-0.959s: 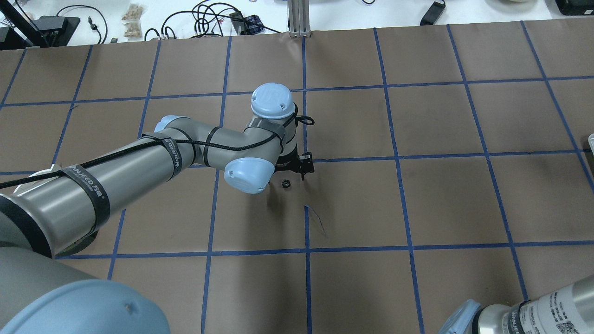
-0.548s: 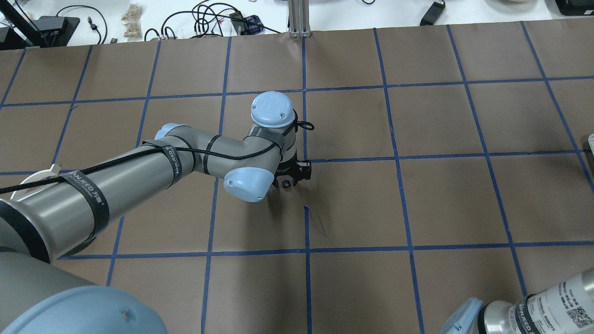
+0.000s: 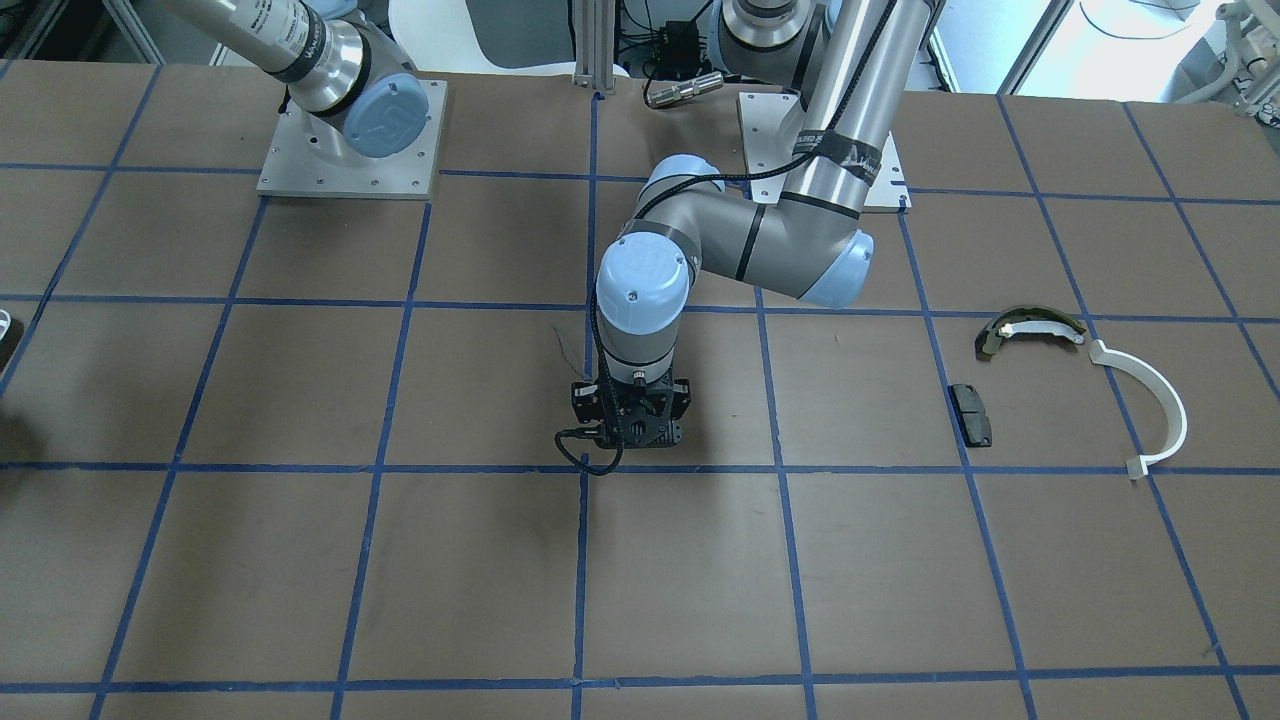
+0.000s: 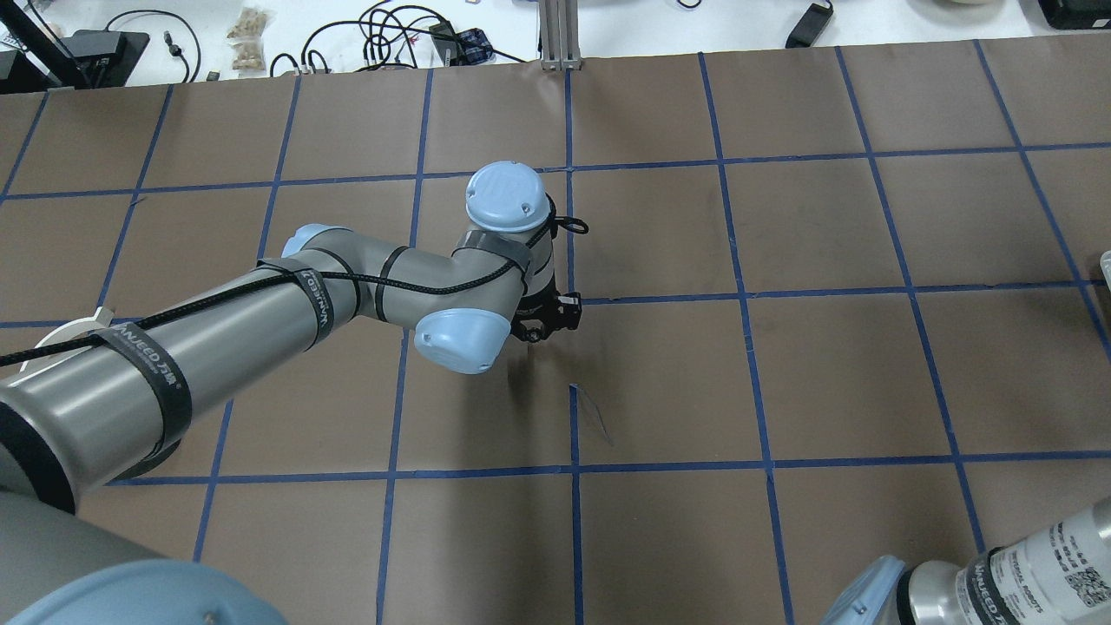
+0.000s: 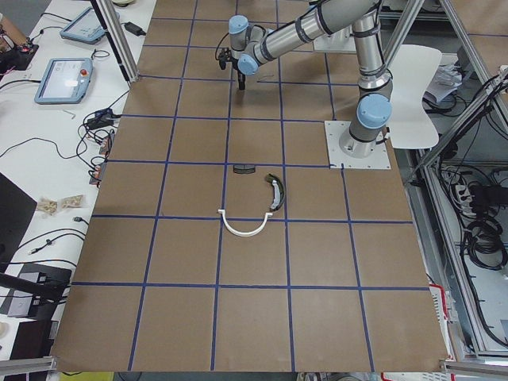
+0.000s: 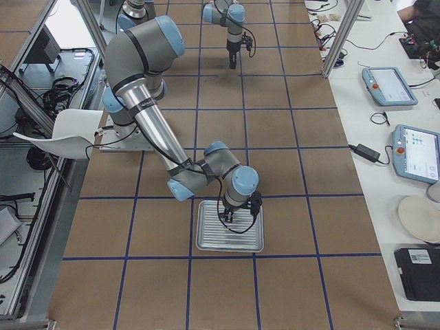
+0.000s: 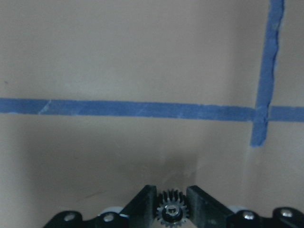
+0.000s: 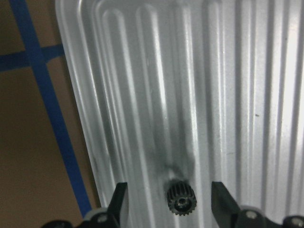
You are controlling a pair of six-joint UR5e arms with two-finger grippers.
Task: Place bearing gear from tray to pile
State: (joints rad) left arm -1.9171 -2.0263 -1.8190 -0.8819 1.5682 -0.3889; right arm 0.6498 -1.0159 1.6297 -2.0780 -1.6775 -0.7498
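The left tool (image 7: pixel 171 198) pinches a gear (image 7: pixel 171 213) well apart from the pile (image 3: pixel 1028 328); the right tool (image 8: pixel 169 197), spread, flanks a second gear (image 8: pixel 181 199) on the tray (image 8: pixel 228 95).

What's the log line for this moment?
left gripper: shut on bearing gear | right gripper: open around second gear on tray | pile: apart from both

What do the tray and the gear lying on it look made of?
Tray: bare metal, likely aluminium, with a dull brushed sheen and bright glints along pressed ribs. Gear: dark and matte with fine teeth. Probably blackened steel, though hard plastic cannot be ruled out.
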